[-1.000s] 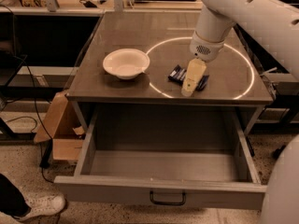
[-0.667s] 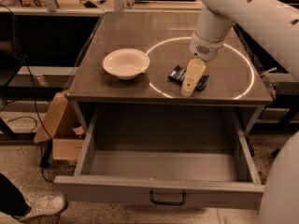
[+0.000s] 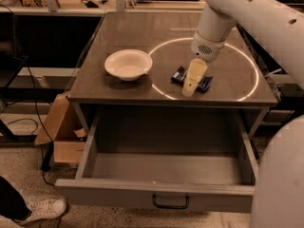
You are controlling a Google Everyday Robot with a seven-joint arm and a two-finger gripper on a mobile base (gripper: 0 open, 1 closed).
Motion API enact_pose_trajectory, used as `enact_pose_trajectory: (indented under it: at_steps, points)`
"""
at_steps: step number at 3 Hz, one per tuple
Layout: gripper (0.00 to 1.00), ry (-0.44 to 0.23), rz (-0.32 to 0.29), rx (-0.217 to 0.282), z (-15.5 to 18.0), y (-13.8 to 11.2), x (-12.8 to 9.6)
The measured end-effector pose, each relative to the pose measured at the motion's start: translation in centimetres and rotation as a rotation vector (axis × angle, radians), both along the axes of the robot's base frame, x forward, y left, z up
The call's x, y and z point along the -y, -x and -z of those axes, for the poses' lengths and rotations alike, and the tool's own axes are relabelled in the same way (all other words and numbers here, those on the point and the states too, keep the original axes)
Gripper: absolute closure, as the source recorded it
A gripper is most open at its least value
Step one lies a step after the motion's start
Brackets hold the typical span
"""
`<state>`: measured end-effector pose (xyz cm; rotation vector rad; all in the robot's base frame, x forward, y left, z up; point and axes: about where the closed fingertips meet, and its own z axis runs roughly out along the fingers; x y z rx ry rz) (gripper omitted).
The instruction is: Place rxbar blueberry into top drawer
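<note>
Dim warm light from above. A light ring [image 3: 159, 90] glares on the tabletop [image 3: 142, 32] around the gripper [image 3: 189, 87] at 2 o'clock. The top drawer [image 3: 161, 167] at 6 o'clock is shadowed.

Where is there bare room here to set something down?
The tabletop is bare along its back, behind the white bowl, and on its right side past the rxbar blueberry. The open top drawer shows a bare floor between its walls. The front middle is crowded: the pincer is at the bar, right of the bowl.
</note>
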<state>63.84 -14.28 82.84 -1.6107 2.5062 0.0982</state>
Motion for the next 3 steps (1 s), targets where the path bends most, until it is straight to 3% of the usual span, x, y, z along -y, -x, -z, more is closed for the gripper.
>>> enact_pose_trajectory:
  at_steps: [3]
  points:
    - [0.0,0.0,0.018,-0.054,2.5,0.4,1.3]
